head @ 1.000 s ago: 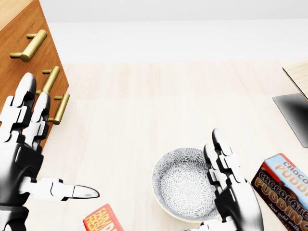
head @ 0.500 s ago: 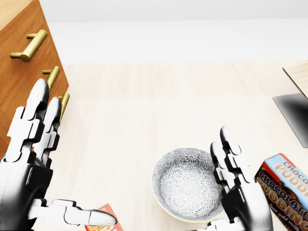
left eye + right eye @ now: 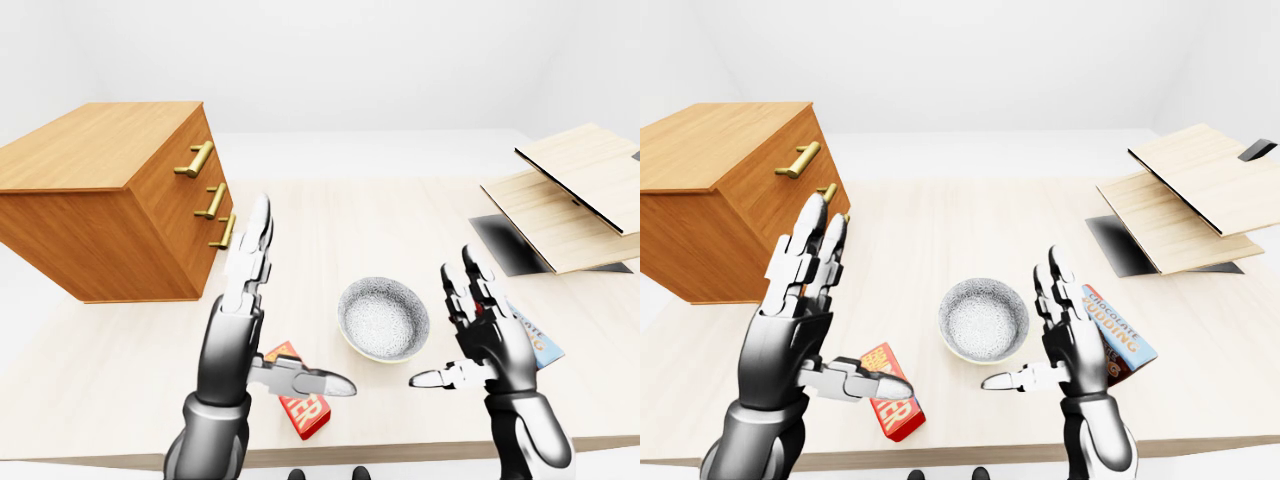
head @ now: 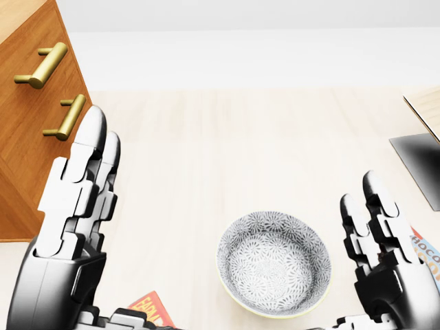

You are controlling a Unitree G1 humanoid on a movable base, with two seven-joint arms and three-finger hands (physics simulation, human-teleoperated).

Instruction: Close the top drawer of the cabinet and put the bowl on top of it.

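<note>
one round bowl (image 4: 275, 265), grey-speckled inside, cream rim, left robot hand (image 3: 232, 335) spread, right robot hand (image 3: 490, 338) spread

red packet (image 3: 308, 412): partly behind left hand (image 3: 238, 325) | pudding box (image 3: 1122, 338): partly behind right hand (image 3: 1072, 350)

Pale wooden table (image 3: 340, 215), bearing cabinet (image 3: 100, 190), patterned bowl (image 3: 384, 320), red packet (image 3: 902, 418), chocolate pudding box (image 3: 1120, 335).

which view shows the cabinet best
The left-eye view: nearly the whole cabinet shows, its top and all three handles. The right-eye view cuts its left edge and the left hand hides the lower handles. The head view catches only a corner with two handles.
</note>
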